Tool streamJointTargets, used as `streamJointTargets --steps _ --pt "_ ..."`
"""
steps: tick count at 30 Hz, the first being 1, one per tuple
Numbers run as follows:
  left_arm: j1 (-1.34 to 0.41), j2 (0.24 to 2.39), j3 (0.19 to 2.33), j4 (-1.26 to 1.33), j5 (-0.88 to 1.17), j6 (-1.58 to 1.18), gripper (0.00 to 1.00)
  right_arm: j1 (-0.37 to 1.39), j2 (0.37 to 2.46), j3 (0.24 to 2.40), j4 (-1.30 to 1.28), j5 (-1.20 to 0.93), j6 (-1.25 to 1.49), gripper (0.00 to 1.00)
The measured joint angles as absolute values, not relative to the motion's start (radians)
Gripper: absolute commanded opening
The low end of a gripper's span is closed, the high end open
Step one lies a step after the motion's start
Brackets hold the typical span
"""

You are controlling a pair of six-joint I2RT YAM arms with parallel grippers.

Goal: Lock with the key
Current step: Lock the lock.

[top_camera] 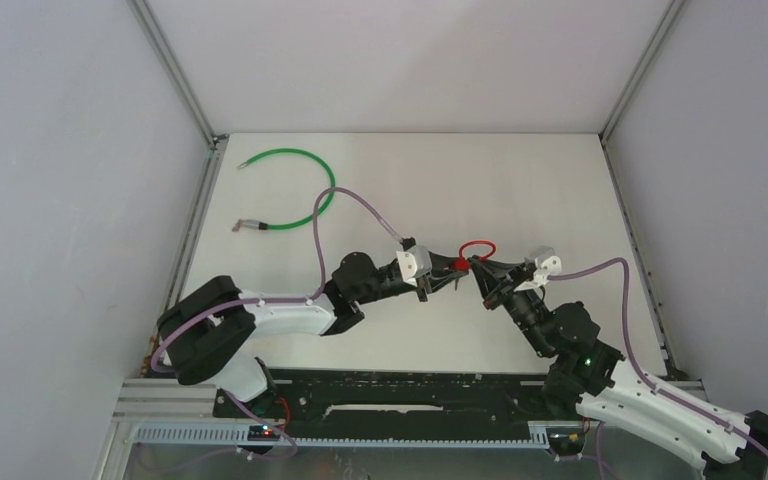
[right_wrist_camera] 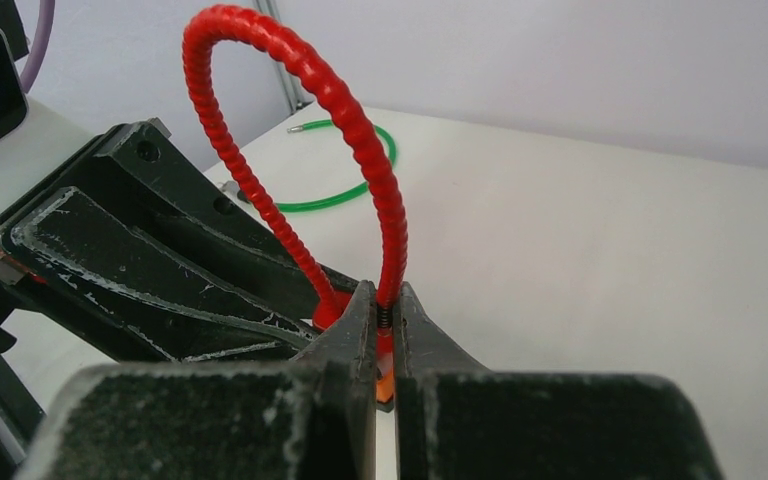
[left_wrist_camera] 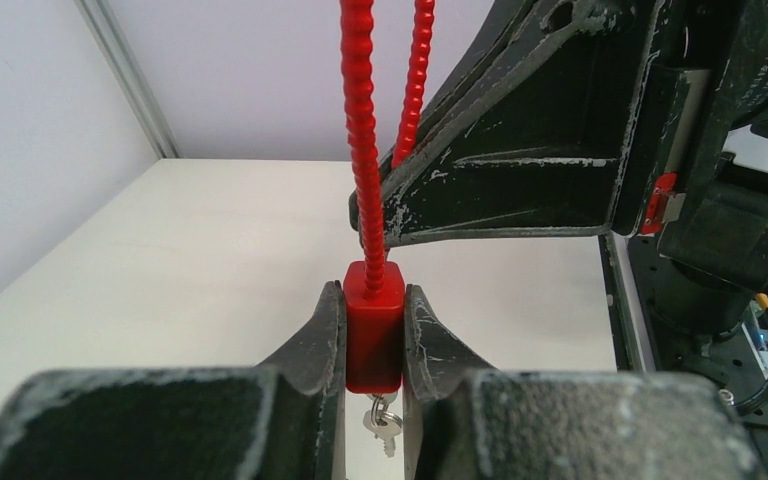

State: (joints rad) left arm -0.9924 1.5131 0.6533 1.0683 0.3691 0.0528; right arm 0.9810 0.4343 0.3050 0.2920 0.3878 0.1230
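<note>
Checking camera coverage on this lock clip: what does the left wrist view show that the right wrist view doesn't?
Only the left wrist view: the left gripper plainly clamped on the red block-shaped lock body, with small silver keys hanging beneath it.

Only the right wrist view: the right gripper pinching one end of the red ribbed cable, the cable's full arch, and a green cable loop lying farther back.

Both: the red cable, the white table, and the other arm's gripper close by.
</note>
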Motion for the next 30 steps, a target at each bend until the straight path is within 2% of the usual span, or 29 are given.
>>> streamJointTargets --steps 16,23,30 --pt "-0.986 1.513 0.648 1.04 0.358 0.052 0.0 1.075 0.522 0.286 0.392 0.515 0.09 0.0" --pt "-0.986 1.523 0.62 1.039 0.352 0.026 0.0 1.076 0.49 0.215 0.419 0.53 0.175 0.0" --pt "-0.937 1.608 0.618 1.206 0.416 -0.139 0.0 1.019 0.475 0.249 0.342 0.466 0.209 0.0"
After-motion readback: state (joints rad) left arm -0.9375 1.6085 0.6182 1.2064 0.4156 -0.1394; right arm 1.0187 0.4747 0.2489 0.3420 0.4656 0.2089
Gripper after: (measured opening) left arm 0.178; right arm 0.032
